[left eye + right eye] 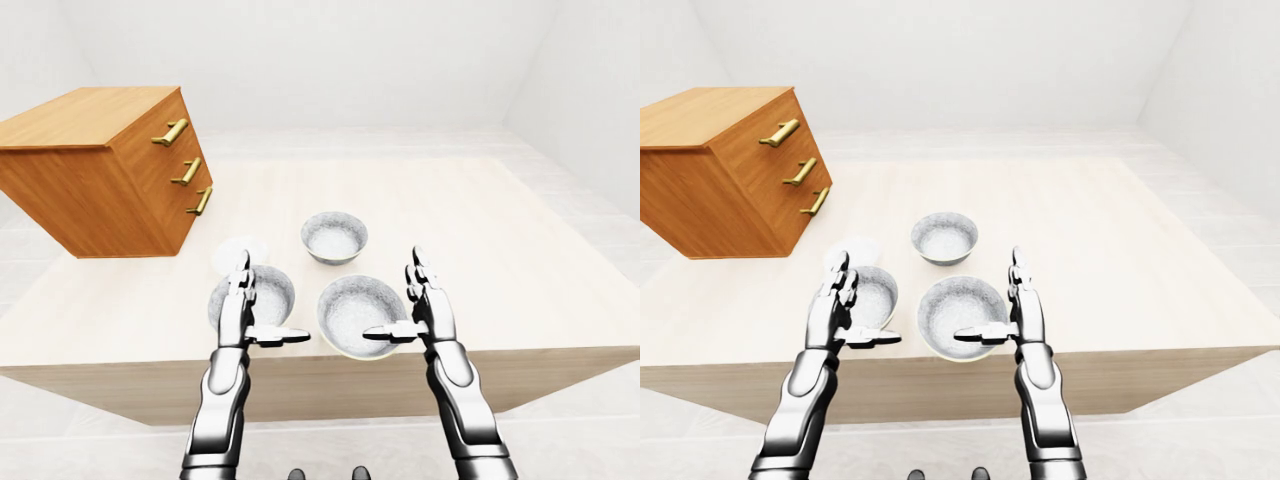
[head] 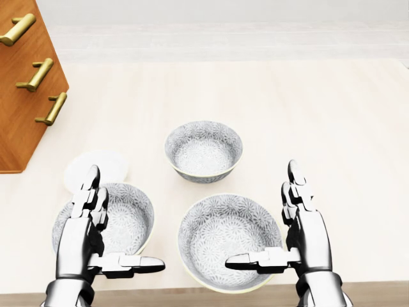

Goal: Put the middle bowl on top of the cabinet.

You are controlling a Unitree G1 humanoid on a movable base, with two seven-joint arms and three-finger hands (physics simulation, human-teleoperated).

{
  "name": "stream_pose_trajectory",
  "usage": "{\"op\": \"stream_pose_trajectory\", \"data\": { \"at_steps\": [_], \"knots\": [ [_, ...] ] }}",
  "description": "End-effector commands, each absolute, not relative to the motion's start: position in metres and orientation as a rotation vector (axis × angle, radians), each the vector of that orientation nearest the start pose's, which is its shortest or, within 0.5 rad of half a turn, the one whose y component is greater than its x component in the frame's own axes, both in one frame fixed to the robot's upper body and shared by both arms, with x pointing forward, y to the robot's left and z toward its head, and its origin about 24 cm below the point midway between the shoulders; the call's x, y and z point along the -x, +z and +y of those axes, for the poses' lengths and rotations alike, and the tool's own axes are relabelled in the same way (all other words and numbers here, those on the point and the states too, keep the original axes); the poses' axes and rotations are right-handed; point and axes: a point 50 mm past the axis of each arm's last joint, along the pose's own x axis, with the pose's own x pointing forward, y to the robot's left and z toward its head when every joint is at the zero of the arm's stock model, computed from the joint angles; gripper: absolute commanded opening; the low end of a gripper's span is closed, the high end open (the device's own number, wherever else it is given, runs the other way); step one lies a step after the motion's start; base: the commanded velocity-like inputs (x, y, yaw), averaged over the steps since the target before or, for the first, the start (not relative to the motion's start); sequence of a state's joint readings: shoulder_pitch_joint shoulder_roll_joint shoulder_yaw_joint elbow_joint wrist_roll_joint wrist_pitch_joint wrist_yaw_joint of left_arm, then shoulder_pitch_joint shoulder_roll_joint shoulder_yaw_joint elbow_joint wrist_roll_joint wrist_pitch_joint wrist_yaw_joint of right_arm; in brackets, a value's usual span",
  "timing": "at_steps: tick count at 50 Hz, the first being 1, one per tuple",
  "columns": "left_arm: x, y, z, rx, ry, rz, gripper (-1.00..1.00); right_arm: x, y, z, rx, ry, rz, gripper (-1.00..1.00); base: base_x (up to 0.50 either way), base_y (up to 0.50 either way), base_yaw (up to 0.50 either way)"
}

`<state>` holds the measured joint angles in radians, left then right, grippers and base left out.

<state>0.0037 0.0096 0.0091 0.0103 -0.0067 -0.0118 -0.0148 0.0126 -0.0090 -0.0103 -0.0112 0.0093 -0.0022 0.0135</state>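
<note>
Three grey patterned bowls sit on the pale wooden table. The smallest bowl is farthest up in the head view. A mid-sized bowl lies at the lower left and the largest bowl at the lower middle. My left hand hovers open over the lower-left bowl, fingers pointing up the view and thumb turned inward. My right hand is open at the right rim of the largest bowl, its thumb over that bowl. Neither hand holds anything. The wooden cabinet with three brass handles stands at the upper left.
A small white disc lies on the table just above the lower-left bowl, partly behind my left fingers. The table's near edge runs just below the hands. White floor and walls surround the table.
</note>
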Motion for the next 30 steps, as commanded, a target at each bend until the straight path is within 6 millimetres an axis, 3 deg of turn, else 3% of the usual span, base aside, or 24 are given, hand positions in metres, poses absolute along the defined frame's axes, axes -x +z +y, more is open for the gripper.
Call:
{"op": "stream_pose_trajectory", "data": {
  "at_steps": [1,15,21,30],
  "knots": [
    [-0.25,0.044,0.159,-0.009,0.003,-0.013,1.0,-0.25,0.045,-0.159,0.002,0.002,-0.009,1.0,0.0,0.0,0.0],
    [-0.241,0.058,0.159,-0.01,0.011,-0.045,1.0,-0.25,0.047,-0.161,0.005,0.006,-0.017,1.0,0.0,0.0,0.0],
    [-0.234,0.073,0.159,-0.005,0.002,-0.086,1.0,-0.251,0.053,-0.162,-0.006,0.001,-0.026,1.0,0.0,0.0,0.0],
    [-0.219,0.107,0.165,-0.012,0.007,-0.234,1.0,-0.238,0.085,-0.163,-0.026,0.0,-0.141,1.0,0.0,0.0,0.0]
  ]
}}
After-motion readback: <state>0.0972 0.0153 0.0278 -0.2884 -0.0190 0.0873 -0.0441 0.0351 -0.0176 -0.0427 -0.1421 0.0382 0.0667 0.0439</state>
